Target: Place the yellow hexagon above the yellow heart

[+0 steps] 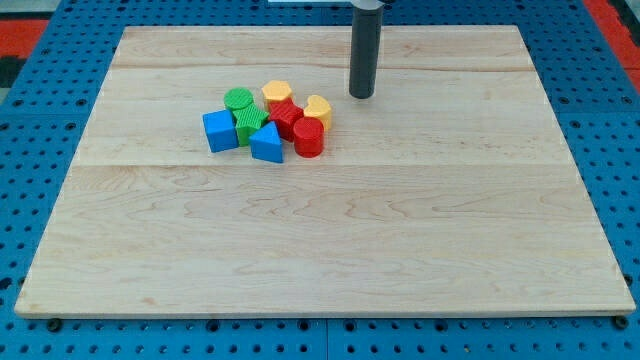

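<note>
The yellow hexagon (277, 94) sits at the top of a tight cluster of blocks left of the board's middle. The yellow heart (318, 108) lies just to its right and a little lower, at the cluster's right edge. My tip (361, 95) stands on the board to the right of the yellow heart, a short gap away, touching no block. The rod rises from it out of the view's top.
The cluster also holds a green cylinder (238, 99), a green ridged block (248, 122), a blue cube (219, 131), a blue triangle (267, 143), a red star-like block (286, 115) and a red cylinder (308, 137). The wooden board (330, 250) lies on a blue pegboard.
</note>
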